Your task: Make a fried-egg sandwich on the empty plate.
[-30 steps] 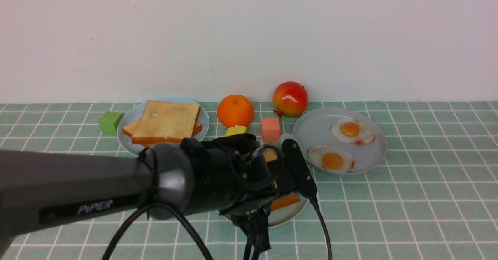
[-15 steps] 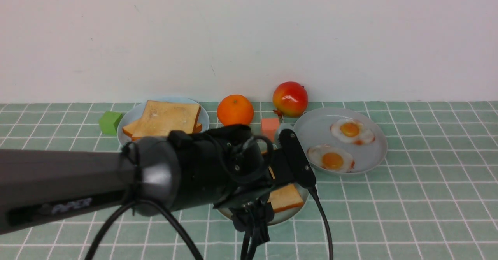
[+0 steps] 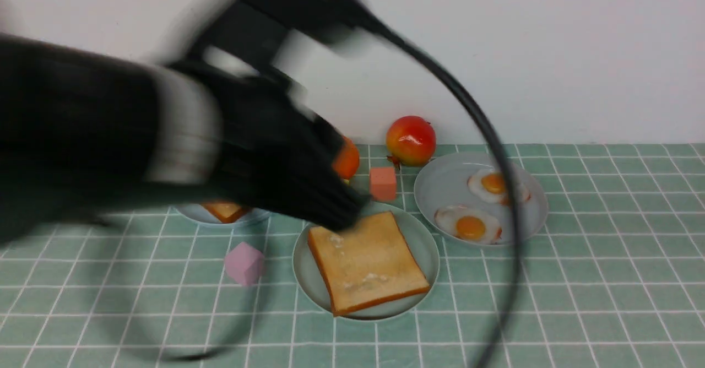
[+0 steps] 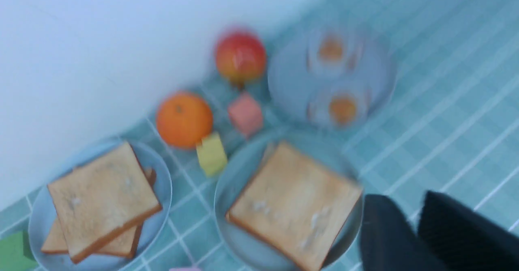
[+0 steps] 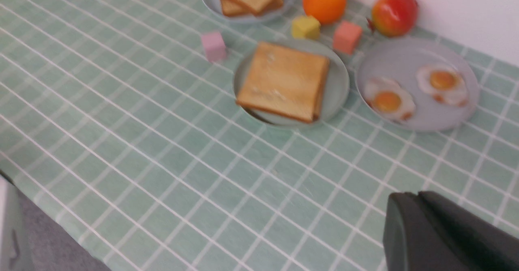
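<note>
The fried-egg sandwich [image 3: 366, 260] lies on the pale mint-green plate [image 3: 424, 238] at the table's middle. Only its tan top toast slice shows, and the fried egg is hidden under it. The right wrist view shows a second slice's edge beneath the sandwich [image 5: 284, 80] on the plate [image 5: 339, 85]. My left gripper [image 3: 344, 216] is blurred, raised high above the plate's far left rim. In the left wrist view the left gripper [image 4: 405, 200] has its fingers slightly apart and empty beside the sandwich [image 4: 294, 202]. My right gripper [image 5: 409, 200] is shut and empty over bare tiles.
A grey-blue plate [image 3: 440, 183] at right holds two brown-rimmed eggs [image 3: 469, 226]. Another plate with toast slices [image 4: 101, 204] stands at back left. An orange [image 4: 184, 119], an apple [image 3: 410, 139], a salmon cube [image 3: 383, 183], a yellow cube [image 4: 211, 155] and a pink cube [image 3: 244, 263] surround the middle plate.
My left arm has risen and pulled back to the left, away from the mint plate. The top toast slice is uncovered and lies flat on the plate, free of the gripper.
</note>
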Tool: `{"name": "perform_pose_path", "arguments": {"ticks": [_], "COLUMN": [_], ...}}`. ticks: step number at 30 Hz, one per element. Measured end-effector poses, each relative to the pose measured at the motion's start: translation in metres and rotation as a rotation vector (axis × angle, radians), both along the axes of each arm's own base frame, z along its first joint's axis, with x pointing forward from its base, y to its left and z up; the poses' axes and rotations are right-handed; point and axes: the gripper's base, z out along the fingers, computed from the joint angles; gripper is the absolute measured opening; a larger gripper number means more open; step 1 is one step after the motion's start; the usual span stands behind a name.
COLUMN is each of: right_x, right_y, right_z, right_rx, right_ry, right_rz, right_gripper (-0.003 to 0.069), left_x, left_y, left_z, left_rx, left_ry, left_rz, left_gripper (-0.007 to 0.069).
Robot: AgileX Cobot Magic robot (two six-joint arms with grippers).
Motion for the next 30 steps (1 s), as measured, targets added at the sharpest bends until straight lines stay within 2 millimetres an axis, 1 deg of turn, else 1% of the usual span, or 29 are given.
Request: {"name": "perform_pose_path", "arguments": {"ticks": [1, 2, 3, 4, 5, 6, 7, 8, 9, 11, 14, 15, 16, 17, 20, 22, 23, 24, 30], "right_x": [-0.001, -0.002, -0.004, -0.007, -0.008, -0.01, -0.013, -0.014, -0.015, -0.017, -0.017, -0.018, -0.016, -0.014, -0.008, -0.003, -0.003, 0.0, 0.003], "right_y": [-0.001, -0.002, -0.005, -0.008, -0.01, -0.012, -0.017, -0.019, -0.022, -0.026, -0.027, -0.028, -0.027, -0.025, -0.019, -0.014, -0.014, -0.011, -0.009], "right_z": [-0.001, -0.001, -0.004, -0.009, -0.012, -0.017, -0.025, -0.029, -0.042, -0.055, -0.075, -0.076, -0.086, -0.092, -0.104, -0.11, -0.11, -0.116, -0.123], "right_rx": [-0.002, 0.003, 0.011, 0.019, 0.023, 0.027, 0.037, 0.04, 0.048, 0.077, 0.105, 0.114, 0.13, 0.144, 0.192, 0.218, 0.219, 0.234, 0.227], "right_ry": [0.005, 0.006, 0.015, 0.026, 0.033, 0.041, 0.051, 0.057, 0.075, 0.083, 0.085, 0.078, 0.067, 0.054, 0.024, 0.007, 0.008, -0.004, 0.006], "right_rz": [-0.004, -0.01, -0.026, -0.05, -0.062, -0.077, -0.109, -0.124, -0.158, -0.2, -0.23, -0.23, -0.233, -0.23, -0.225, -0.219, -0.219, -0.213, -0.213], "right_gripper": [0.0043, 0.0043, 0.0043, 0.0043, 0.0043, 0.0043, 0.0043, 0.0043, 0.0043, 0.0035, 0.0004, 0.0001, -0.0003, -0.0003, -0.0003, -0.0003, -0.0003, -0.0003, -0.0002], "left_x": [-0.009, -0.014, -0.028, -0.042, -0.048, -0.057, -0.067, -0.072, -0.08, -0.088, -0.098, -0.099, -0.102, -0.103, -0.104, -0.103, -0.103, -0.102, -0.098], "left_y": [0.013, 0.02, 0.037, 0.056, 0.063, 0.075, 0.085, 0.091, 0.099, 0.103, 0.108, 0.108, 0.109, 0.109, 0.108, 0.107, 0.107, 0.107, 0.11], "left_z": [0.003, 0.004, 0.003, -0.004, -0.008, -0.017, -0.03, -0.04, -0.059, -0.08, -0.117, -0.119, -0.135, -0.142, -0.157, -0.165, -0.165, -0.171, -0.182], "left_rx": [-0.04, -0.058, -0.113, -0.156, -0.179, -0.208, -0.242, -0.257, -0.292, -0.343, -0.397, -0.401, -0.406, -0.402, -0.38, -0.361, -0.358, -0.338, -0.27], "left_ry": [-0.016, -0.027, -0.062, -0.1, -0.122, -0.152, -0.181, -0.19, -0.207, -0.224, -0.248, -0.256, -0.273, -0.279, -0.275, -0.258, -0.256, -0.242, -0.19], "left_rz": [-0.001, -0.004, -0.022, -0.04, -0.054, -0.072, -0.095, -0.106, -0.132, -0.172, -0.236, -0.244, -0.272, -0.282, -0.297, -0.294, -0.293, -0.285, -0.231], "left_gripper": [0.0037, 0.0019, -0.0013, -0.0013, -0.0013, -0.0013, -0.0013, -0.0013, -0.0013, -0.0013, -0.0013, -0.0013, -0.0013, -0.0013, -0.0013, -0.0013, -0.0013, -0.0013, -0.0013]}}
